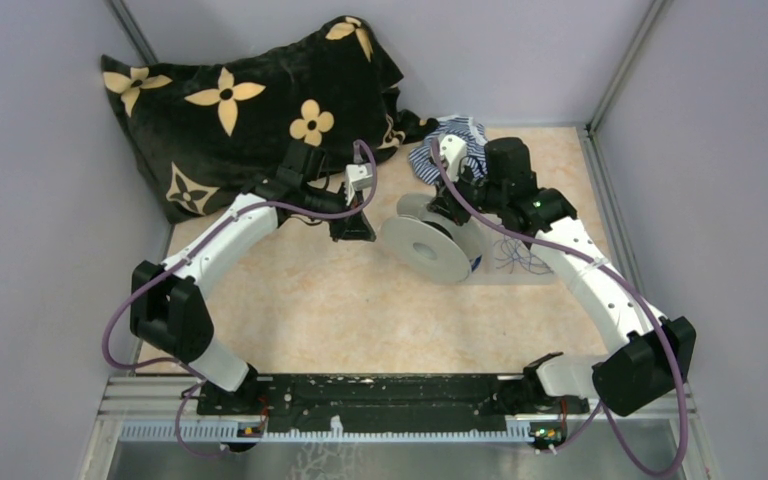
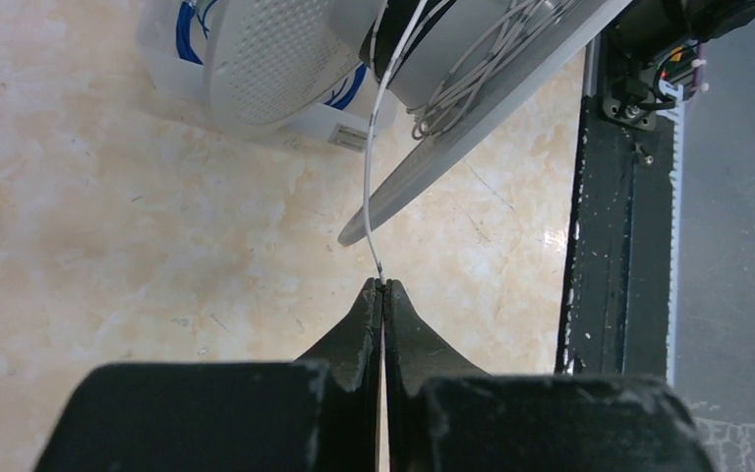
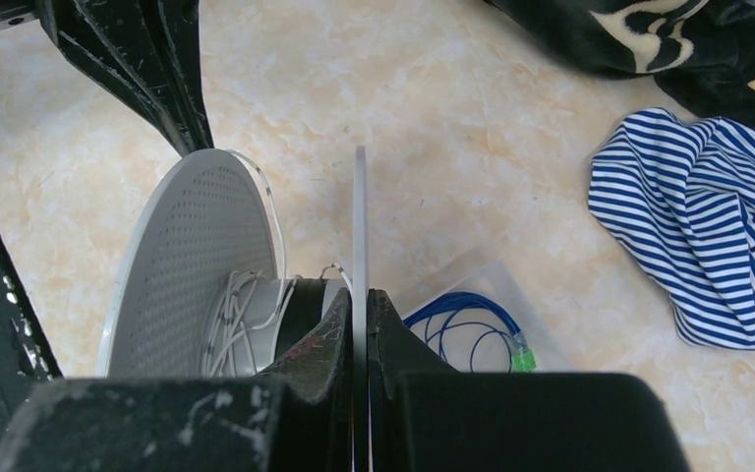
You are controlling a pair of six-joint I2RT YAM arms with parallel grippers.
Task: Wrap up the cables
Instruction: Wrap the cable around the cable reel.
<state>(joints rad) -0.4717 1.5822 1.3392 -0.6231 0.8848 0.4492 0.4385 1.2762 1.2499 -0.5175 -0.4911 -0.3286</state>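
Left gripper [image 2: 381, 287] has its two black fingers pressed together on the free end of a very thin whitish wire [image 2: 372, 177]. The pinch sits right at the fingertips, probably so the strand can be led without slack. From there the wire runs up in a nearly straight line, past the rim, to the hub of a pale round plastic spool [image 1: 426, 250], where several loops of the same wire already lie.

Right gripper [image 3: 360, 295] is clamped on the edge of one of the spool's perforated flanges. It holds the spool tilted on edge above the beige marbled tabletop [image 2: 108, 246], with the other flange turned towards the left arm. That grip seems meant to steady the spool and leave the gap between the flanges open for the wire to be fed in.

I judge the winding to be partly done, with the wire's tail not yet laid onto the hub.

Just behind the spool lies a clear plastic box [image 3: 511, 290] holding a blue ring-like coil [image 3: 467, 315] with a green bit [image 3: 522, 361]. In the top view a loose tangle of dark wires [image 1: 520, 258] lies on the table beside the right arm, apart from both grippers.

A blue-and-white striped cloth [image 3: 688, 226] and a black cushion with tan flowers [image 1: 250, 110] lie at the far side, well clear of the work.
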